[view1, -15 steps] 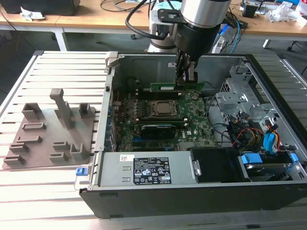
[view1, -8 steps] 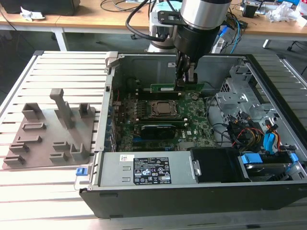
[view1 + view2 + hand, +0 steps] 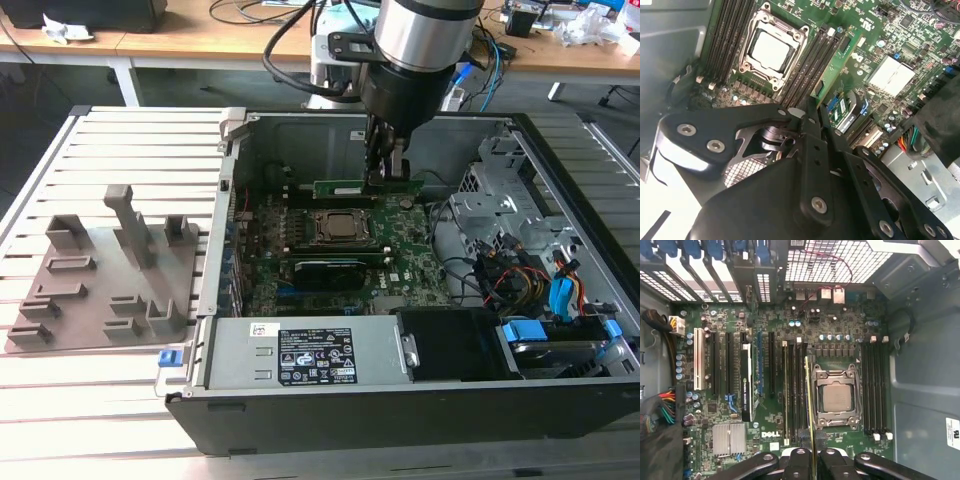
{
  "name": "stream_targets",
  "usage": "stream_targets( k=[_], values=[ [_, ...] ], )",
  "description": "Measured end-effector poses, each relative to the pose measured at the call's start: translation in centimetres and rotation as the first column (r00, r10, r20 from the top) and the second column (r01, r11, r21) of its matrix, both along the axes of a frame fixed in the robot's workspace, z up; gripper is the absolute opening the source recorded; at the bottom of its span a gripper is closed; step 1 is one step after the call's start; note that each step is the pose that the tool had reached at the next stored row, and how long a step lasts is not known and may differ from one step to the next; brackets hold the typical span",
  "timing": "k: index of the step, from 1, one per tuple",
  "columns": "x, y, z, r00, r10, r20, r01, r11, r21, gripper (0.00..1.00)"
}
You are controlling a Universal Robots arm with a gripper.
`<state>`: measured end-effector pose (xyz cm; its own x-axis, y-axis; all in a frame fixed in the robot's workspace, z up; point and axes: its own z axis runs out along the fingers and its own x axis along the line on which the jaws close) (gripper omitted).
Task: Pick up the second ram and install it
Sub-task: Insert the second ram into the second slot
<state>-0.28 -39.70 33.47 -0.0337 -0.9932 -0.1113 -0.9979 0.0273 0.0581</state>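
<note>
Nearest the wrist cameras sits the black metal gripper [image 3: 812,454], its jaws clamped on the top edge of the second ram [image 3: 340,187], a slim green circuit-board stick with dark chips. That stick hangs level above the broad green motherboard [image 3: 840,320], inside the open black computer case [image 3: 300,135]. In the first wrist view its thin edge runs just beside the silver processor socket frame [image 3: 836,399], on the side toward the black oblong card [image 3: 746,385].

By my judgement the pick-up is done and the install is in hand, with the stick not yet seated. Seating would call for its lower edge lined up along one black memory slot, then a straight press down.

Count: one stick in the jaws, one socket, one black card, and two banks of memory slots [image 3: 875,387] flanking the socket.
</note>
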Motion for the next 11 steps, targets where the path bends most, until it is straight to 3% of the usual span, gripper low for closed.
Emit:
stream_targets(
  k=[11],
  values=[
    [0.0, 0.00, -1.28, 1.0000, 0.000, 0.0000, 0.000, 1.0000, -0.0012, 0.14]
  ],
)
